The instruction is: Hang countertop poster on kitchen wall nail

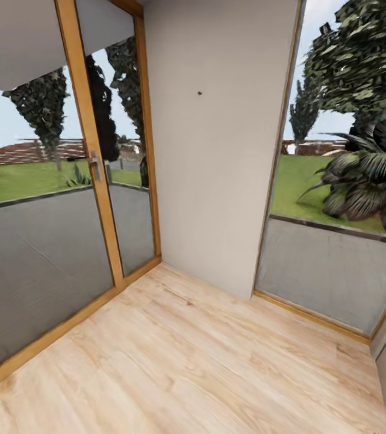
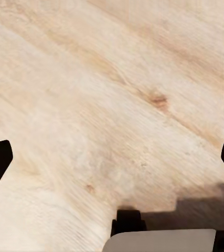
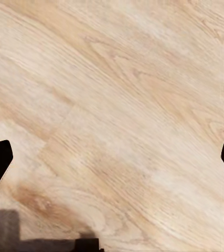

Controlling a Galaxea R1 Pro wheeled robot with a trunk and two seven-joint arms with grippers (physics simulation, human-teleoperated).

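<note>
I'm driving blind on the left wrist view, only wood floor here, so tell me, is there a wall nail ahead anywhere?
Observer: Yes, the head view shows one wall nail high on the pale grey wall panel.
Operator: What flanks that panel?
Observer: A wood-framed glass door with a handle on one side, a window on the other.
Operator: Is my right gripper carrying anything?
Observer: No, the right gripper is open over bare wood floor.

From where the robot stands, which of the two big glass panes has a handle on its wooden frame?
The left glass pane: a small metal handle sits on its wooden frame. The right glass pane, across the grey wall, shows no handle.
</note>
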